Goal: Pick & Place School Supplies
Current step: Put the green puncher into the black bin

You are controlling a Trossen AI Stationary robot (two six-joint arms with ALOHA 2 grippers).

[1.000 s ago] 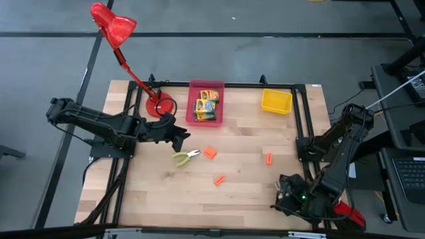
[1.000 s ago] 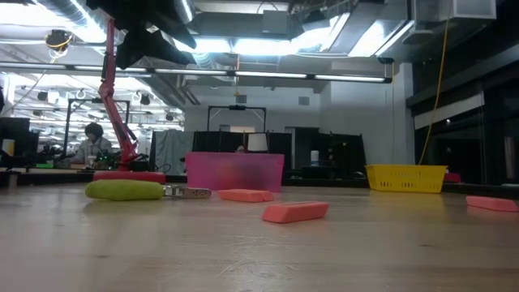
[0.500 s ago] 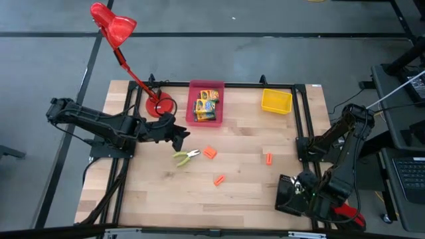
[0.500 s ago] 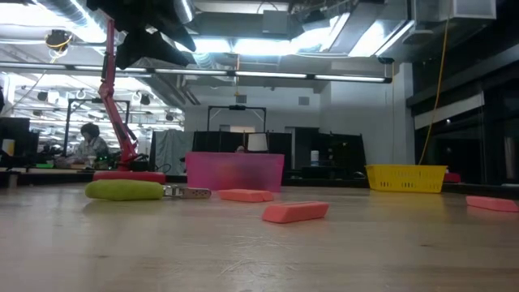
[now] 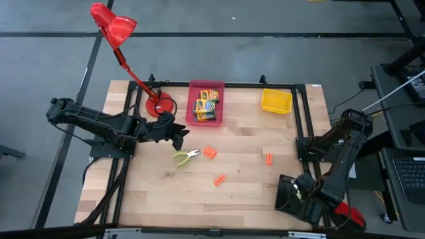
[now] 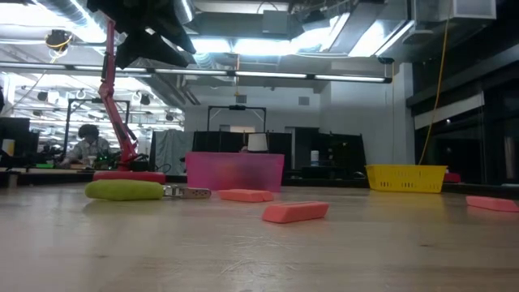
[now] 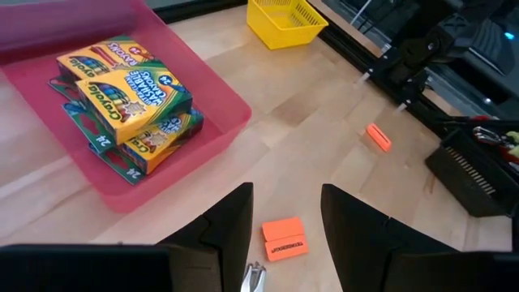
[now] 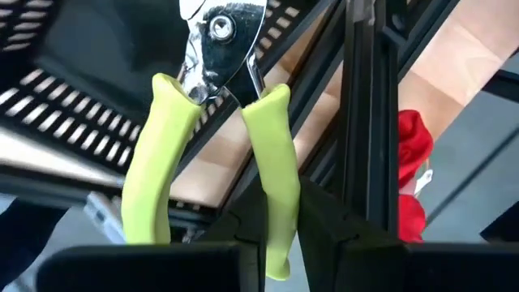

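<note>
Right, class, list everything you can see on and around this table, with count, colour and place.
lamp: 1, red, base at the table's back left
pink bin: 1, back middle
crayon boxes: several, yellow-green, stacked in the pink bin
yellow bin: 1, back right
black bin: 1, front right
orange pieces: 4, mid-table
pliers: 2, lime handles, one mid-table, one held
person: 1, in the room behind
left gripper: jaws open, near the lamp base
right gripper: jaws shut on pliers, over the black bin
</note>
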